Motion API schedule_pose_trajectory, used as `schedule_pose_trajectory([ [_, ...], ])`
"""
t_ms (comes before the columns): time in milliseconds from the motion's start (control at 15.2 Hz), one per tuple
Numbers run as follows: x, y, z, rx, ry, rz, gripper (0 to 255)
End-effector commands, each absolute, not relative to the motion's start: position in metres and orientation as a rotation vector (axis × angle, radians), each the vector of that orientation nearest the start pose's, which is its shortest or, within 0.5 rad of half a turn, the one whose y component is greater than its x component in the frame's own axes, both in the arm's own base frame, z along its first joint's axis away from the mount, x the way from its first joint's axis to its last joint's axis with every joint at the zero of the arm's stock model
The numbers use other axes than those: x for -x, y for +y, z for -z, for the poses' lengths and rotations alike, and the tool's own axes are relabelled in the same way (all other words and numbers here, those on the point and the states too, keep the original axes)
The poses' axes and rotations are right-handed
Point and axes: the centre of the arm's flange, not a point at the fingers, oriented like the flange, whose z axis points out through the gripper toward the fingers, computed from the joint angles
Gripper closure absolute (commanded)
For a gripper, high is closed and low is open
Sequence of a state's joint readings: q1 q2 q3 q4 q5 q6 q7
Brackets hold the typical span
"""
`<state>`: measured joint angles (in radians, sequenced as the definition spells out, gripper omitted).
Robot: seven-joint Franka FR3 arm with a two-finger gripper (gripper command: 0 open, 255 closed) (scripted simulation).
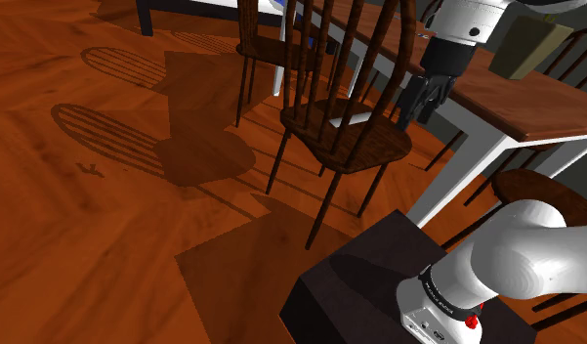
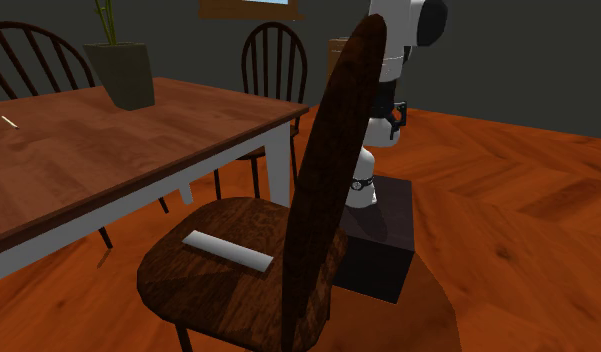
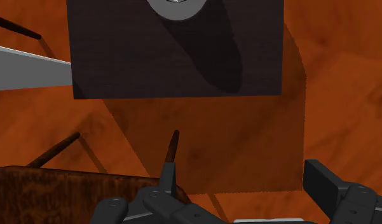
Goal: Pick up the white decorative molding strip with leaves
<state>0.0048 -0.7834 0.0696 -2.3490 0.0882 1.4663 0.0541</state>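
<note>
The molding strip [image 2: 228, 252] is a flat, plain white-grey bar lying on the dark wooden seat of the nearest chair [image 2: 218, 290], toward the side facing the table. In the shoulder view a pale piece of the strip [image 1: 342, 114] shows between the chair's back spindles. My black gripper [image 1: 419, 104] hangs above and beside that chair, near the table's edge, well clear of the strip. In the second exterior view the gripper [image 2: 395, 121] peeks out past the chair's tall back. In the wrist view the gripper [image 3: 246, 191] is open with nothing between its fingers [image 3: 168, 179].
A wooden table with white legs [image 2: 280, 165] stands beside the chair and carries a potted plant [image 2: 123, 72]. More spindle-back chairs [image 2: 275, 62] stand around it. My dark stand [image 3: 177, 54] sits on the wooden floor [image 1: 96, 195] close behind the chair.
</note>
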Motion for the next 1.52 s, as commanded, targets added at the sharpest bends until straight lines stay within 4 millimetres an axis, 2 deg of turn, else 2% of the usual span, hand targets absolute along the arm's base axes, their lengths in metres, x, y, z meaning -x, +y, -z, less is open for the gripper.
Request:
schedule_pose_trajectory([
  [0, -0.295, 0.039, -0.584, 3.104, -0.004, -0.159, 0],
  [330, -0.302, -0.020, -0.558, 3.098, -0.273, -0.138, 0],
  [726, -0.324, -0.086, -0.527, 3.059, -0.595, -0.111, 0],
  [1056, -0.353, -0.137, -0.502, 3.002, -0.859, -0.088, 0],
  [1452, -0.399, -0.190, -0.472, 2.903, -1.169, -0.059, 0],
])
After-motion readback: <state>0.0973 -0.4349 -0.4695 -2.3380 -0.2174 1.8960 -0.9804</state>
